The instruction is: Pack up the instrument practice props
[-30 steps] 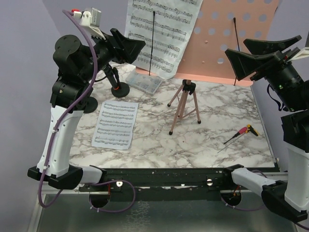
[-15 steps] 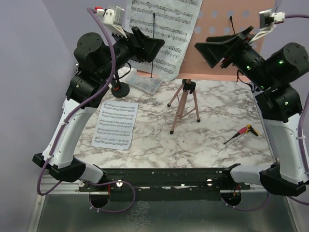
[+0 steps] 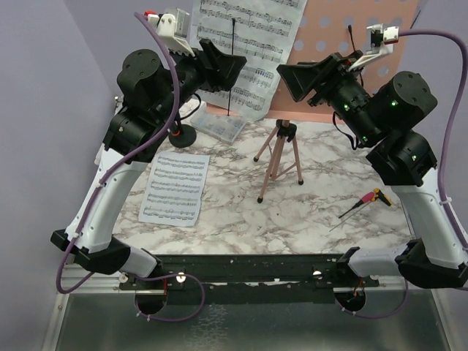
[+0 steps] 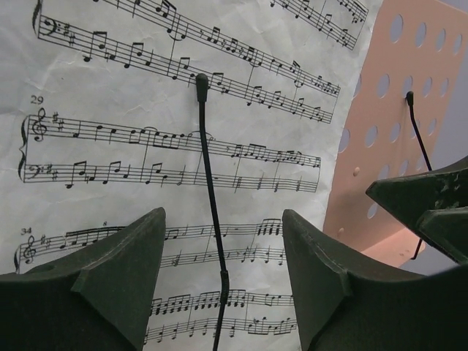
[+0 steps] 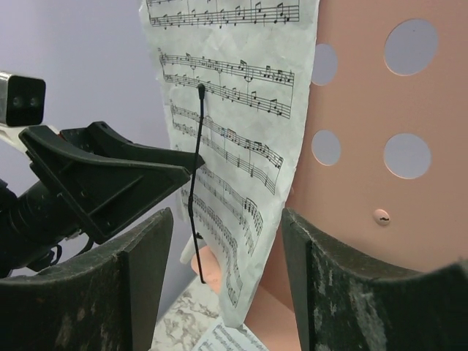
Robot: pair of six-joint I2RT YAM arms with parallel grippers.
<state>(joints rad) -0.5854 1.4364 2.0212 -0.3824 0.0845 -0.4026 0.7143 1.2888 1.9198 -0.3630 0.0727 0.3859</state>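
The pink perforated board [image 3: 329, 33] stands on thin pink tripod legs [image 3: 278, 157] at the back of the table. A white sheet-music page [image 3: 248, 44] leans on it under a thin black microphone. My left gripper [image 3: 228, 69] is open and empty, right in front of that page [image 4: 146, 146]. My right gripper [image 3: 296, 79] is open and empty, facing the page's right edge [image 5: 245, 146] and the board [image 5: 380, 110]. A second page [image 3: 175, 189] lies flat at the left. One black round-based mic holder [image 3: 181, 134] shows behind my left arm. The microphones are in view.
A clear flat case [image 3: 219, 126] lies under the board's left end. A thin red tool and a thin yellow and black one lie at the right on the marble tabletop [image 3: 292, 219]. The two grippers are close together; the left one shows in the right wrist view [image 5: 110, 175].
Both arms have swung inward toward the board. The right gripper came in from the far right to just right of the page. Both stayed open.
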